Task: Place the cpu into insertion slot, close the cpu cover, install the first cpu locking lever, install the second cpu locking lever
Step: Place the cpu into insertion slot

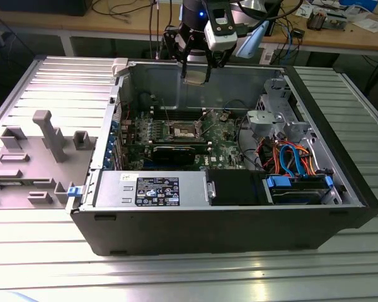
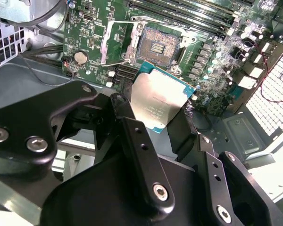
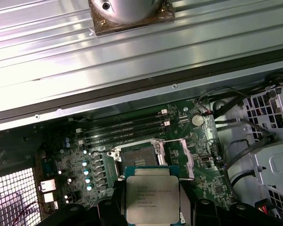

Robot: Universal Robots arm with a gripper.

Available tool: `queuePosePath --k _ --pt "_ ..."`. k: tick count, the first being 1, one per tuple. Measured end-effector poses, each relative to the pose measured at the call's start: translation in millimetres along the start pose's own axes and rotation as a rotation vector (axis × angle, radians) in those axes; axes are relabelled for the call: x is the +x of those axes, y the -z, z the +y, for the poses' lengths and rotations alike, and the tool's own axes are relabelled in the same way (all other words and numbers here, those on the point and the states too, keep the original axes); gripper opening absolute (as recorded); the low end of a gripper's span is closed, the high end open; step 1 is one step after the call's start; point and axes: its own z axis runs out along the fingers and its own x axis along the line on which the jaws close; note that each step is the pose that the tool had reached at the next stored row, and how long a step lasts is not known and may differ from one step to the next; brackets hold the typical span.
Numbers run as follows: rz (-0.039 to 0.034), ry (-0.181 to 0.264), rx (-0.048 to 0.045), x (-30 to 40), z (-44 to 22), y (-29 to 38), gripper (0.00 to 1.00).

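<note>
The gripper [image 2: 156, 113] grips the cpu [image 2: 155, 96] by two opposite edges, fingers [image 2: 124, 109] closed to the chip's width, above the open socket [image 2: 156, 45] in the computer case [image 1: 208, 233] on the bench [image 1: 176, 277]. The cpu cover [image 2: 119, 43] stands swung open beside the socket. The chip looks light, stiff and thin, its underside probably delicate and its sides smooth, so an edge hold suits it

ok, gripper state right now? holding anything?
gripper: shut on the cpu; the socket is empty.
</note>
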Motion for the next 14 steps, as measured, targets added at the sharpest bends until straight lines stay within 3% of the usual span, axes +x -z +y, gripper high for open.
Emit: queuePosePath --k 14 --pt "-0.0040 -0.044 -0.0008 0.0 0.0 0.0 0.54"
